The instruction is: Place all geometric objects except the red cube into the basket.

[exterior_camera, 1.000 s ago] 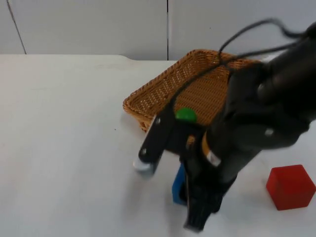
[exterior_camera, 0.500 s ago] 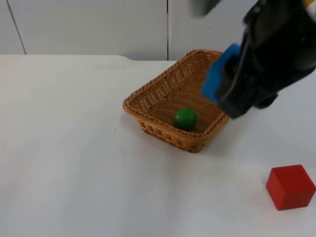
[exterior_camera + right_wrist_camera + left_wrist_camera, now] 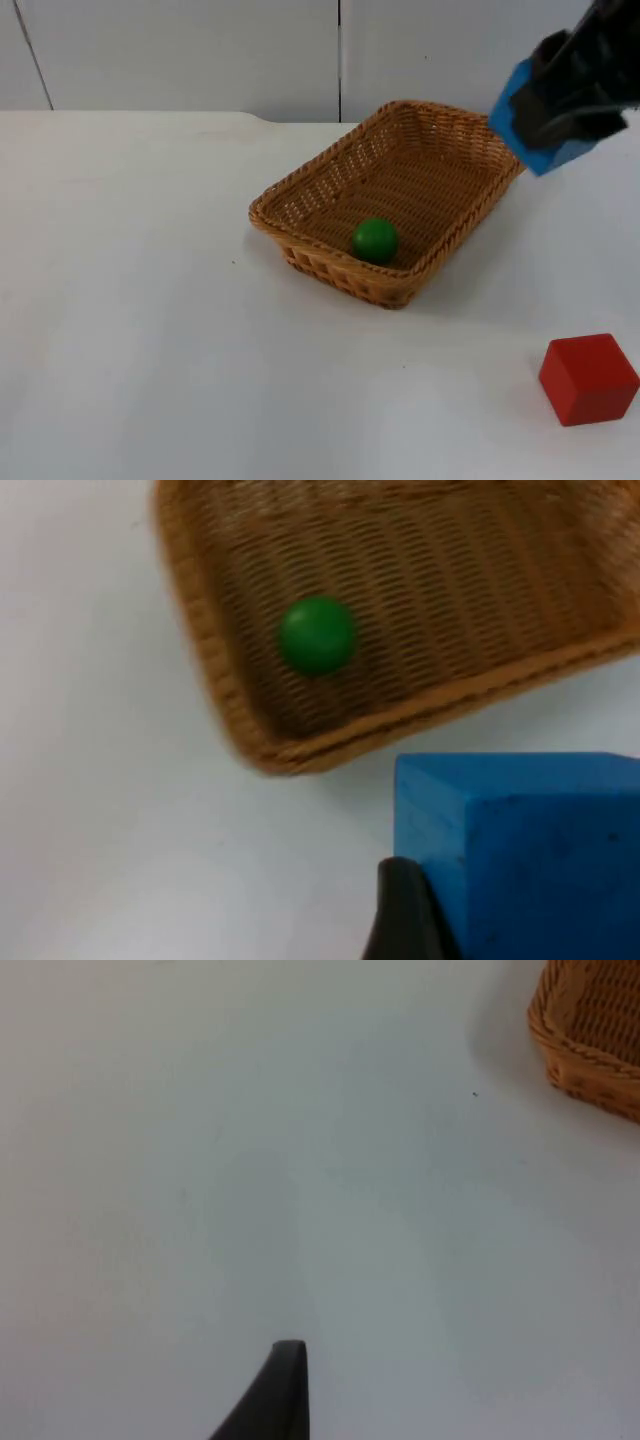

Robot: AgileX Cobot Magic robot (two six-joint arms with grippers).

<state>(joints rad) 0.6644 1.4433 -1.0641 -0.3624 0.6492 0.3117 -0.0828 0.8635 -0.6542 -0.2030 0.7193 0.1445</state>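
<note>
Blue block [image 3: 527, 120], clamped in your right gripper [image 3: 560, 110], hangs aloft just beyond the basket [image 3: 300, 190]'s far right rim. The open weave lies toward the green ball [image 3: 375, 240], with ample bare floor beside it. The red cube [image 3: 588, 378] sits well apart. Your left gripper [image 3: 285, 1400] waits away from the basket; its jaws are open.
</note>
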